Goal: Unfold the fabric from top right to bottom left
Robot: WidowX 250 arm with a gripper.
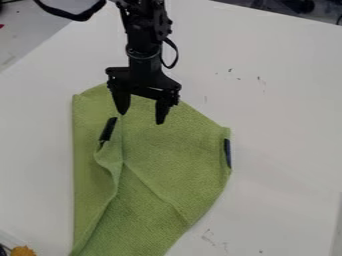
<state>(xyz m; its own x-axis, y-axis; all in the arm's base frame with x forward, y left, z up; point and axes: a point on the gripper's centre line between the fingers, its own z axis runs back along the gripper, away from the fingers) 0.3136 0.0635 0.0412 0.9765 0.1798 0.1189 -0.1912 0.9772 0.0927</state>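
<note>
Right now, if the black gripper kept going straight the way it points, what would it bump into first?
The green cloth, I think: the gripper points down over it. I can't tell how much gap is left, if any.

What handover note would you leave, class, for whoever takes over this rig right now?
Gripper: open, over the fabric's upper part, nothing visibly gripped.
Fabric: green, on the white table, running out of view at the bottom; creased, with a loose fold left of centre beside a dark strip.
Done: unfolding not complete.
Left: open it from top right to bottom left.
</note>
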